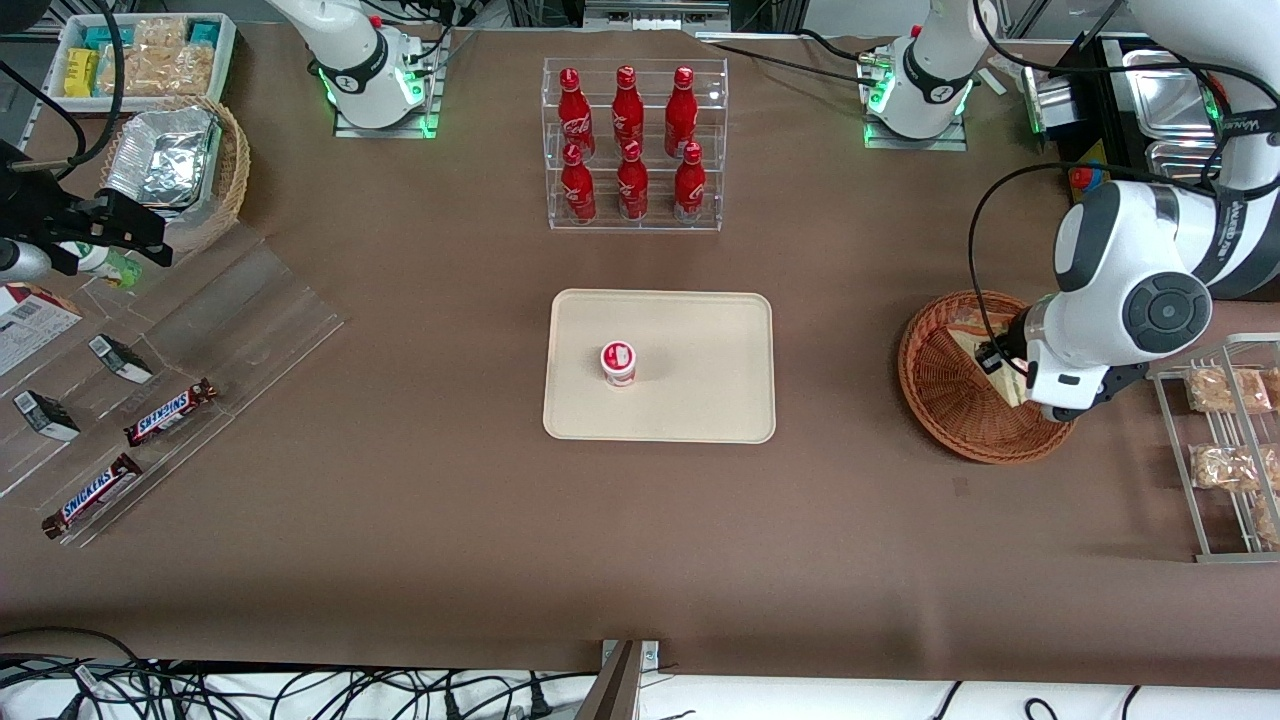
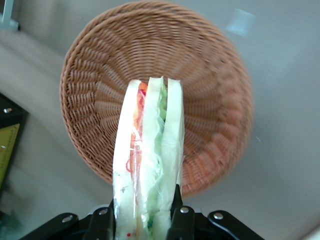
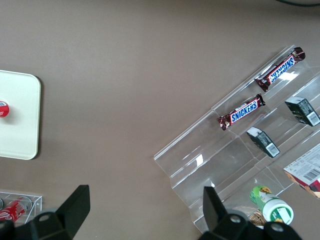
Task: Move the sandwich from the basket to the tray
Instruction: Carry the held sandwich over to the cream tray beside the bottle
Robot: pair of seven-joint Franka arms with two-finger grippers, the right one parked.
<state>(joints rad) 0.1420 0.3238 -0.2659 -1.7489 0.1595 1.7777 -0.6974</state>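
Brown bench below, I have the gripper above the basket, jaws clamped on the sandwich, lifted clear; next I carry it toward nine o'clock in the front view onto the tray.

1. A brown cloth-covered table fills nearly the whole front view.
2. Black cables lie tangled on a white surface along the table's edge nearest the camera.
3. A metal bracket sits at the middle of that edge.
4. Green lights glow at the two mounting bases.
5. Lighting is even and bright.
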